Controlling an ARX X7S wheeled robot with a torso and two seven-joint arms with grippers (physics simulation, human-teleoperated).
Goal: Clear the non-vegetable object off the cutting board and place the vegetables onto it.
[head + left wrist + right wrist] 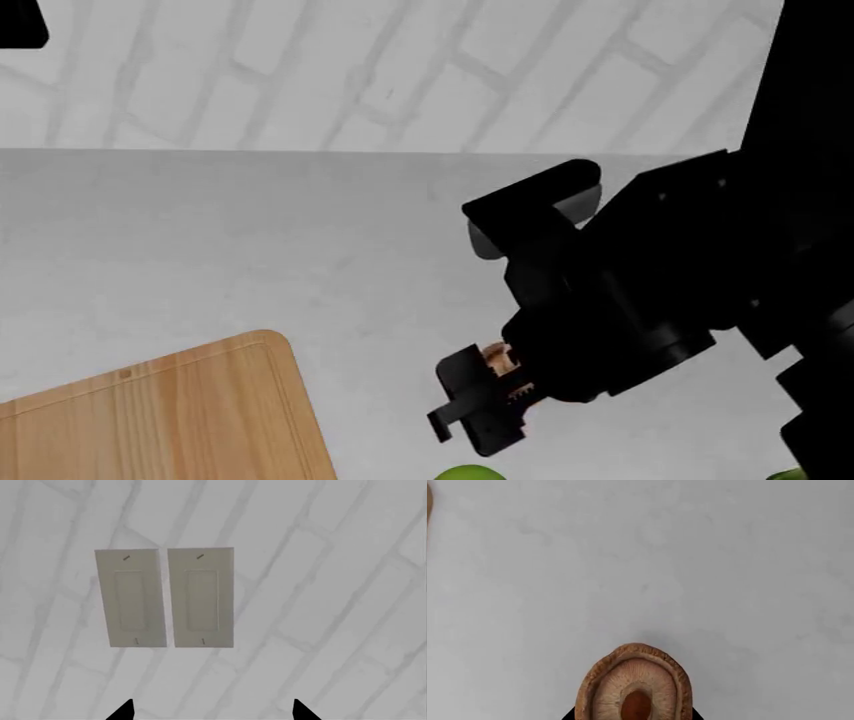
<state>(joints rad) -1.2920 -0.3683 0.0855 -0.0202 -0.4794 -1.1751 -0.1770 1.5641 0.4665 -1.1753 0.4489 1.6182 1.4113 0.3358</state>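
Observation:
My right gripper (487, 385) is shut on the brown-capped mushroom (635, 682) and holds it above the grey counter, to the right of the cutting board (174, 420). The mushroom (494, 353) shows as a small tan patch between the fingers in the head view. In the right wrist view I see its gilled underside and stem, with dark fingertips either side. The light wooden board lies at the lower left of the head view, and a sliver of it (429, 500) shows in the right wrist view. My left gripper (212, 711) is open and empty, facing the wall. The dark-green leafy ball is out of view.
A smooth lime-green ball (467, 473) sits at the bottom edge below the right gripper; another green bit (787, 474) shows at the lower right. Two wall switch plates (165, 597) face the left wrist camera. A white brick wall (400, 70) backs the counter.

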